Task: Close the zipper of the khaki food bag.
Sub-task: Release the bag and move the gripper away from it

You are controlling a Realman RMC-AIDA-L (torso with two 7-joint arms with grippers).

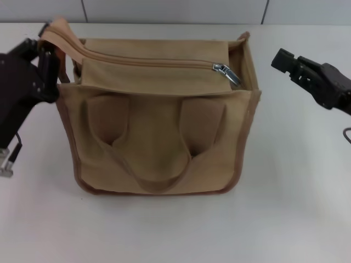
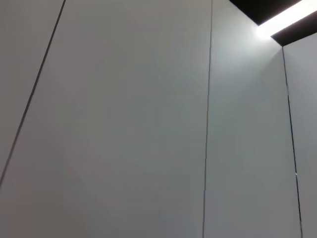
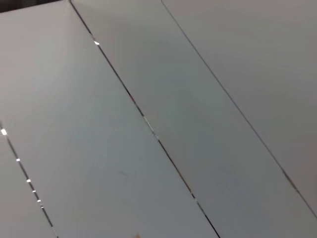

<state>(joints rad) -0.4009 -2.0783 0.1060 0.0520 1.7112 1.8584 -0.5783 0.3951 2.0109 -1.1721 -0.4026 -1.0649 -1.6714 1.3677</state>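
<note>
Zipper (image 1: 148,61) looks closed to its pull tab (image 1: 226,73); you see the khaki food bag (image 1: 159,148) mid-table, left gripper (image 1: 46,52) clenched on its corner, right gripper (image 1: 288,61) apart, jaw state unclear; verify closure, release next

The khaki food bag (image 1: 159,131) is plain tan canvas with no print, edged in slightly darker brown piping and carrying handles of the same tan. Its zipper (image 1: 148,61) is a matching tan track, ending in a shiny silver pull nearer the right gripper (image 1: 286,60). Both that one and the left gripper (image 1: 41,52) are matte black. The table (image 1: 296,219) beneath is plain off-white, and the wall panels (image 2: 124,124) are pale grey with thin dark seams.
</note>
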